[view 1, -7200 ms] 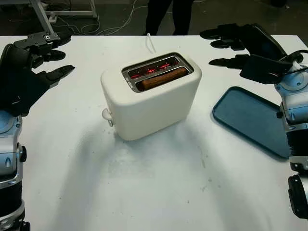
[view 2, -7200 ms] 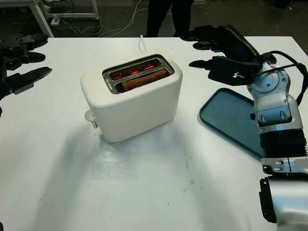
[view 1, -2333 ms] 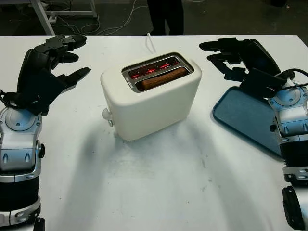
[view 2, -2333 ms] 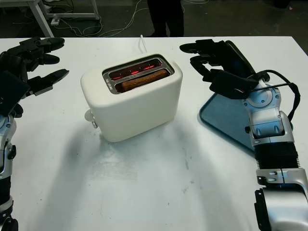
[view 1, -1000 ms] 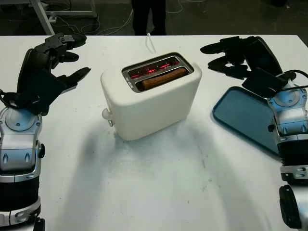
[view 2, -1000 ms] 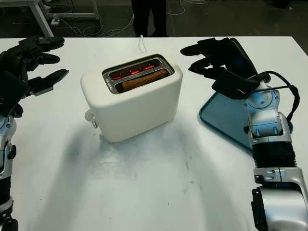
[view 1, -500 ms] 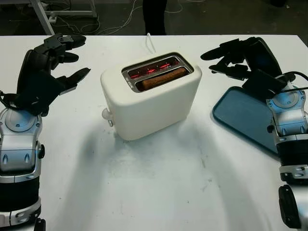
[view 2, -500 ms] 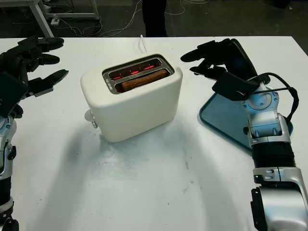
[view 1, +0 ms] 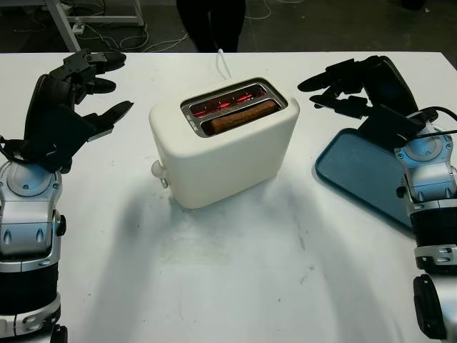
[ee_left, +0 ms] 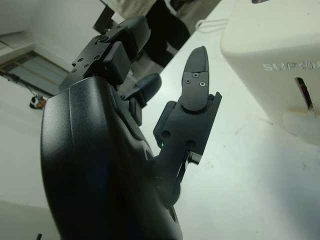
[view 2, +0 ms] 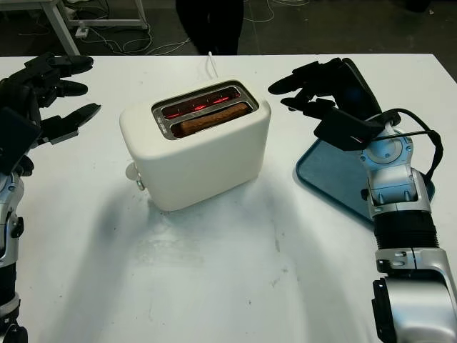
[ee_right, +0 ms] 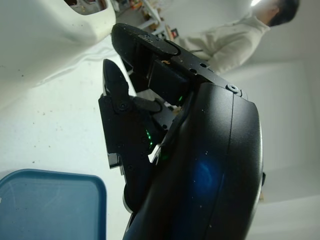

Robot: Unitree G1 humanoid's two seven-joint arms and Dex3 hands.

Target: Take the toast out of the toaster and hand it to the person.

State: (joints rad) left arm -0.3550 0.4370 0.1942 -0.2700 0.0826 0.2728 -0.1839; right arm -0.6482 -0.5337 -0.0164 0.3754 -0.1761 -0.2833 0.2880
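A cream toaster (view 1: pixel 223 144) stands mid-table, its elements glowing red. A brown slice of toast (view 1: pixel 241 116) sits in the nearer slot, its top edge level with the rim. My right hand (view 1: pixel 335 84) hovers open just right of the toaster's top, above the table, holding nothing. My left hand (view 1: pixel 89 89) is raised open to the toaster's left, well apart from it. A person (view 1: pixel 211 21) in dark trousers stands beyond the table's far edge.
A blue tray (view 1: pixel 371 179) lies flat on the white table (view 1: pixel 235 271) at the right, under my right forearm. A white cord (view 1: pixel 223 63) runs from the toaster to the far edge. The toaster's lever knob (view 1: pixel 157 168) faces left front.
My right hand crept slightly toward the toaster, its fingers shifting. The person beyond the table stepped a little left. The left hand moved slightly toward the toaster; the toaster and toast stayed put.
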